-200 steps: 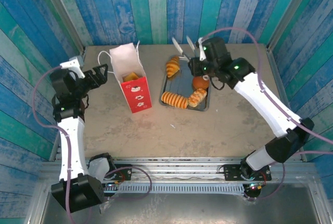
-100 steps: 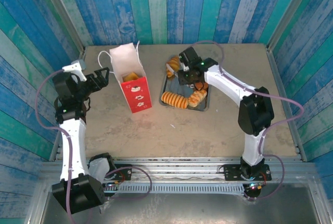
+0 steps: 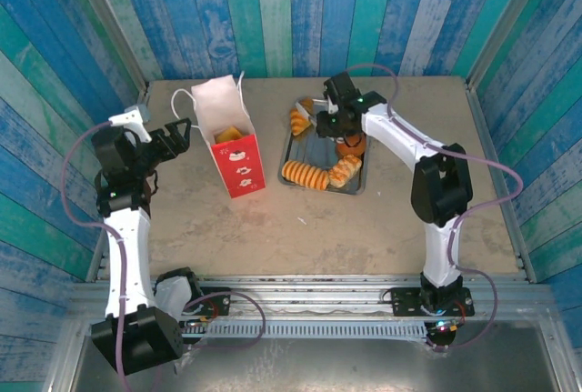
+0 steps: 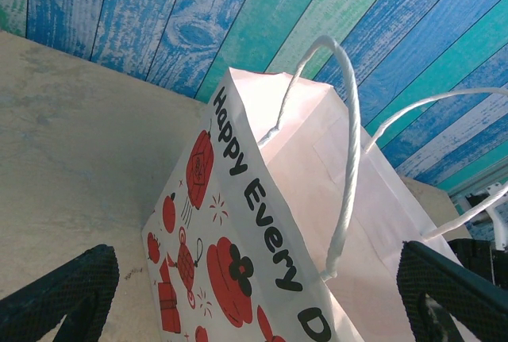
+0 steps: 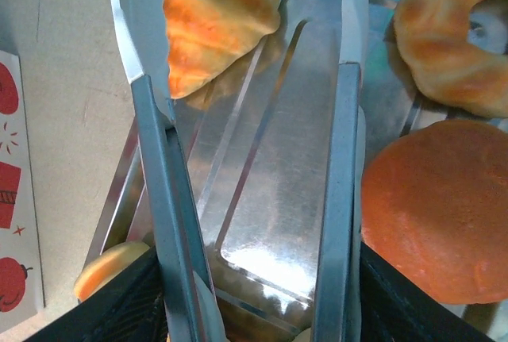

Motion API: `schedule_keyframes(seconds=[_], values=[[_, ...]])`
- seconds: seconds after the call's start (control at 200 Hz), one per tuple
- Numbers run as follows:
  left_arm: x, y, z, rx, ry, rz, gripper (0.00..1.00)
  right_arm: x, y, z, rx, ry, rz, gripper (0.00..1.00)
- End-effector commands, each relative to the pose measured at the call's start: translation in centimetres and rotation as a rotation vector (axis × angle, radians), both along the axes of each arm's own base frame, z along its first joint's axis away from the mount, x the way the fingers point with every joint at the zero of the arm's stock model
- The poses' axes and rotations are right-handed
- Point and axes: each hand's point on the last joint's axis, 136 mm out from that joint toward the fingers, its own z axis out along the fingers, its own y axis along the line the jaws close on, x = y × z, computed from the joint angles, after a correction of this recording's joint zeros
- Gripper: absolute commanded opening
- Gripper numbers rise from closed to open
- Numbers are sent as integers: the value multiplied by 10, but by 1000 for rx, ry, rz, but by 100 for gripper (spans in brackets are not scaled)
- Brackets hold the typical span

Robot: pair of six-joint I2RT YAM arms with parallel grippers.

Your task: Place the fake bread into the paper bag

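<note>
Right pincer (image 5: 238, 9): jaws part open, gripping tongs, low over grey tray (image 5: 270, 199). Croissant (image 5: 214, 24) lies between the tongs' tips, close to one arm; ring doughnut (image 5: 456, 40) and round bun (image 5: 436, 207) just outside the other. Ridged loaf (image 3: 305, 174) on the same tray, at the near edge. Paper bag (image 3: 238, 160) upright on bench (image 3: 382, 219), well apart, one pastry (image 3: 229, 134) inside. Left pincer (image 4: 254, 290): wide open, bag directly ahead.

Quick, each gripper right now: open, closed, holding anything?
Left gripper: open, holding nothing, paper bag just ahead.
Right gripper: part open, holding tongs, fingers over the tray.
</note>
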Motion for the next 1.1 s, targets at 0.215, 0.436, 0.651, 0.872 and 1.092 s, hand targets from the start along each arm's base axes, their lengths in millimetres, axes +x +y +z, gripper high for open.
schedule_keyframes(seconds=[0.215, 0.436, 0.651, 0.872, 1.092], values=[[-4, -1, 2, 18, -13, -3, 94, 3, 11, -1, 60, 15, 27, 58], [-5, -2, 2, 17, -10, -4, 94, 4, 13, -12, 74, 39, 33, 59], [-5, -2, 1, 19, -6, -5, 94, 7, 12, -19, 76, 51, 32, 59], [-4, -1, 0, 19, -5, -3, 94, 9, 17, -27, 99, 73, 42, 59], [-4, -1, 1, 22, -3, -3, 94, 13, 21, -33, 106, 86, 45, 59]])
